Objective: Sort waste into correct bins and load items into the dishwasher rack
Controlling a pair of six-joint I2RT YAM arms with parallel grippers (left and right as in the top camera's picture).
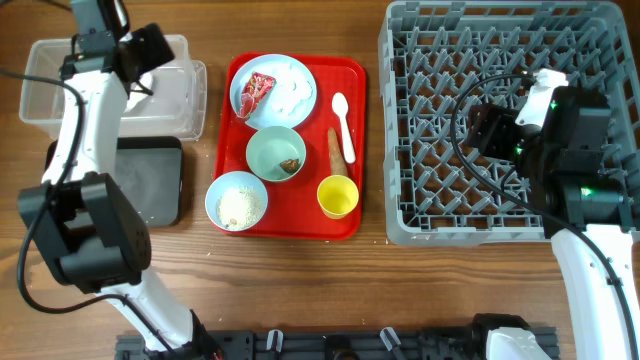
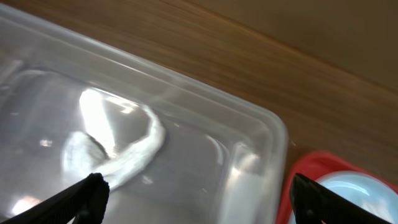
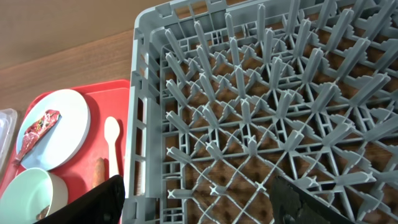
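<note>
Here, the left gripper (image 2: 199,202) is held wide open above the clear tub (image 1: 30,100) at the table's far left corner, where a white tissue (image 2: 127,158) is seen lying inside. The right gripper (image 3: 199,202) is likewise spread open over the grey rack (image 1: 400,120) by the right edge. The red tray (image 1: 345,215) is set between tub and rack.

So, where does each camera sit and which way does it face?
Overhead: above the table, facing down; left arm and right arm show.
Left wrist: over the clear tub, facing the tissue inside; own fingertips show.
Right wrist: over the grey rack, facing its prongs; own fingertips show.
Shared: the plate, in all three.
</note>
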